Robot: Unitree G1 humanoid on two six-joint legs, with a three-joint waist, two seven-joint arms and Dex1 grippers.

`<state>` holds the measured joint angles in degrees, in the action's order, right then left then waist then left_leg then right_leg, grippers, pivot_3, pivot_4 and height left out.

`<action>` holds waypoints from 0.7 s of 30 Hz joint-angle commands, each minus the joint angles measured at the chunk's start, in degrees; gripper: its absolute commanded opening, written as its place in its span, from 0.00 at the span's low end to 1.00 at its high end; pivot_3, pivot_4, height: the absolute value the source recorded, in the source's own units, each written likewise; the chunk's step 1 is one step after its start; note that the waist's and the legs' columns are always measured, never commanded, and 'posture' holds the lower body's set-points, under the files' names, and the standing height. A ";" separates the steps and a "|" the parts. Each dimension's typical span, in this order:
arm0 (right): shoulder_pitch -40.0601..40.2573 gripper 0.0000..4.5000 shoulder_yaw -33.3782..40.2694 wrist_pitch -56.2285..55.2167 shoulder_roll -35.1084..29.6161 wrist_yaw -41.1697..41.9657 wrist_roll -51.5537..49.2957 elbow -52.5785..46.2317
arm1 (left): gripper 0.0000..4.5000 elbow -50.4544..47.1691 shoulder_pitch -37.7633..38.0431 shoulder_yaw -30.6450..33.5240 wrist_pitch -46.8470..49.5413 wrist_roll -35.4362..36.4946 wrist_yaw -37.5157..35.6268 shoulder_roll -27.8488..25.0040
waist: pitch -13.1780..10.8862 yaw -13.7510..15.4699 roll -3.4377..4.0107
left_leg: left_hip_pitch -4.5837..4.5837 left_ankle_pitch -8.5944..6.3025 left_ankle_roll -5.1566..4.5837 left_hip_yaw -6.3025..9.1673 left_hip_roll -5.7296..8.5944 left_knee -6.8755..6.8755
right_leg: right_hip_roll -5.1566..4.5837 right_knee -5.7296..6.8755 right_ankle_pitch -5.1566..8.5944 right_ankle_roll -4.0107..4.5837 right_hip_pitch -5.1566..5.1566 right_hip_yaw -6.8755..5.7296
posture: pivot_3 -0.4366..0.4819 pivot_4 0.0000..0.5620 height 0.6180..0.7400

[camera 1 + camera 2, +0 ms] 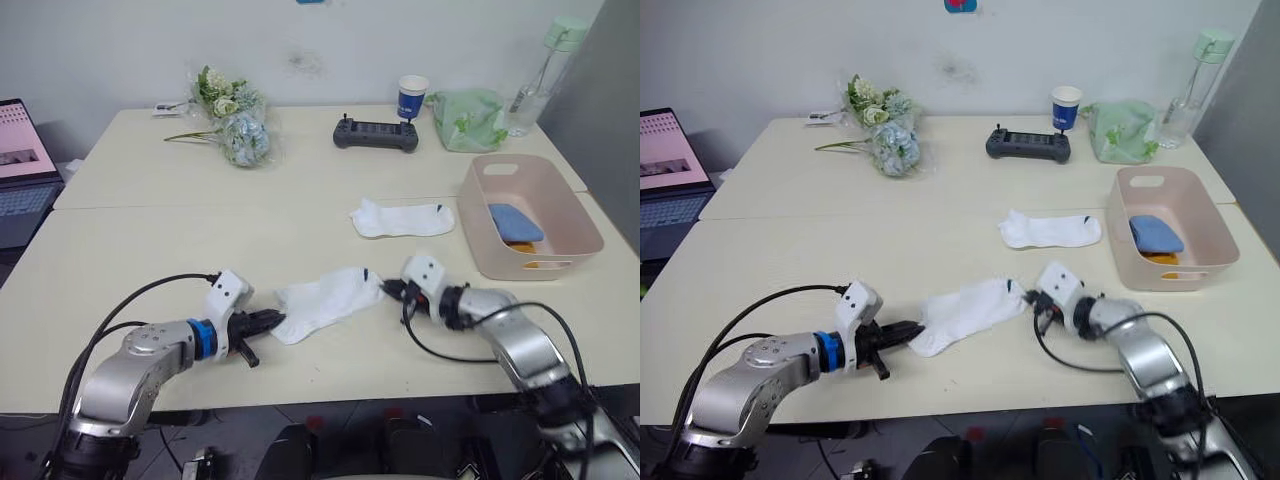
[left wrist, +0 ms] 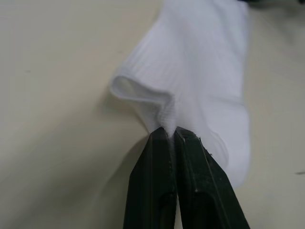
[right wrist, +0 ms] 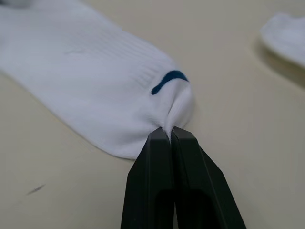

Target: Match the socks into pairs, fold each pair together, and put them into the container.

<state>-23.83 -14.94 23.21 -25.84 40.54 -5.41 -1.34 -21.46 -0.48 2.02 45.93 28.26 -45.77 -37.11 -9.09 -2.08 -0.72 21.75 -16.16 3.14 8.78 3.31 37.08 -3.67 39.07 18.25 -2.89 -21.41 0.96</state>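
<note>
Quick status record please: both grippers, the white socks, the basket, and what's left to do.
left gripper: shut on near white sock, one end
right gripper: shut on its other end
far white sock: flat on table, apart from the held one
basket: holds a blue sock, something orange beneath
remaining: pair and fold the white socks, put in basket
</note>
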 commanded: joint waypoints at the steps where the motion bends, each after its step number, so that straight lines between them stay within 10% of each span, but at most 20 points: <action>1: -7.30 0.00 -3.55 -4.05 5.22 2.16 1.37 6.62 | 0.00 -6.20 0.89 -1.54 4.13 4.66 1.36 2.28 | 0.00 -0.13 0.00 | 0.00 0.00 0.00 -0.01 0.00 -0.01 | 0.01 0.00 0.00 0.00 -0.01 0.01 | 0.48 0.27 1.00; 9: -17.51 0.00 -4.93 -12.76 12.51 3.57 4.36 24.83 | 0.00 -9.13 1.69 -2.67 6.95 7.39 5.69 6.46 | 0.00 0.14 0.00 | 0.02 0.01 0.02 -0.01 0.08 0.05 | 0.06 -0.01 -0.01 0.01 0.00 -0.02 | 0.48 0.27 1.00; 21: -10.50 0.86 1.05 -11.05 4.54 4.62 2.60 11.31 | 0.79 -10.35 5.27 6.00 5.12 12.71 -3.00 -4.59 | 0.00 0.19 0.01 | 0.04 0.01 0.02 -0.01 0.01 0.00 | 0.05 -0.02 -0.01 0.02 -0.05 0.01 | 0.48 0.27 1.00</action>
<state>-34.59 -15.75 11.56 -20.43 44.58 -1.61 14.96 -30.04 4.37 5.43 52.39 39.30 -45.74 -40.14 -9.09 -1.89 -0.71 21.80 -16.15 3.15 8.77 3.32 37.07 -3.61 39.05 18.24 -2.87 -21.47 0.97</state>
